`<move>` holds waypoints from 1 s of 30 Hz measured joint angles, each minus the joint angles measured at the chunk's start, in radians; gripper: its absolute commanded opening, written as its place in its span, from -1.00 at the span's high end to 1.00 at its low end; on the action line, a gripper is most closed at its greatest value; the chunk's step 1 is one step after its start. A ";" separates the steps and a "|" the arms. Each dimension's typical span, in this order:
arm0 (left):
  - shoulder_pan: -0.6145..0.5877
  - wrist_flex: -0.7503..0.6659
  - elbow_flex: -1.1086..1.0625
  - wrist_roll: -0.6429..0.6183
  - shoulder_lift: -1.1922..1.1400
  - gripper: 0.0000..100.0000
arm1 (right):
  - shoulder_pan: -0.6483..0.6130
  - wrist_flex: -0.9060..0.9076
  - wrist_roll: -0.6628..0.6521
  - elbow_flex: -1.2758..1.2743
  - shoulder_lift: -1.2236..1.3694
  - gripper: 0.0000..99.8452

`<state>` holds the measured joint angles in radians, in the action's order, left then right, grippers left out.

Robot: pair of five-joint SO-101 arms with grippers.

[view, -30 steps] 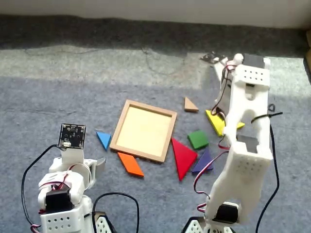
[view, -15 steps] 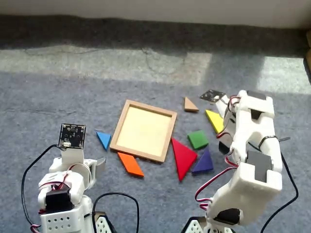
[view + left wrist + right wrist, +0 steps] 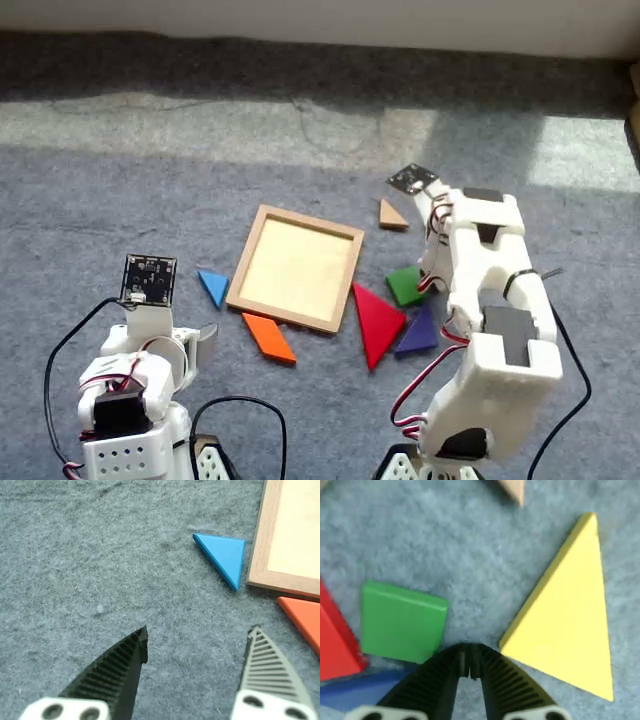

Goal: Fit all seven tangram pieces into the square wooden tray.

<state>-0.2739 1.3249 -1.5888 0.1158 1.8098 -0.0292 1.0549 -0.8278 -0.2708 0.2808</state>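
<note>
- Right gripper [image 3: 469, 666]: jaws shut on nothing, tips low over the carpet between the green square [image 3: 402, 622] and the yellow triangle [image 3: 565, 615].
- Advice: open the jaws before descending. Straddle one piece across a narrow part; the yellow triangle looks too broad except near a corner.
- Nearby: the red triangle [image 3: 335, 645] and purple triangle [image 3: 420, 332] crowd the square, so a careless approach may nudge them. The tan triangle [image 3: 392, 216] lies apart.
- Tray [image 3: 285, 316]: mid-table, no piece inside yet.
- Left gripper [image 3: 195, 650]: jaws apart, empty, near the table's left front corner. The blue triangle [image 3: 222, 555] lies beside the tray's rim, the orange piece [image 3: 302, 617] near.
</note>
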 measured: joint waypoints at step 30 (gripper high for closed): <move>0.000 0.000 0.000 0.000 0.000 0.38 | 0.031 0.250 -0.077 0.273 0.126 0.20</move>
<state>-0.2739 1.3249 -1.5888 0.1158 1.8098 0.0015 1.3050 -0.9045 0.0023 0.4066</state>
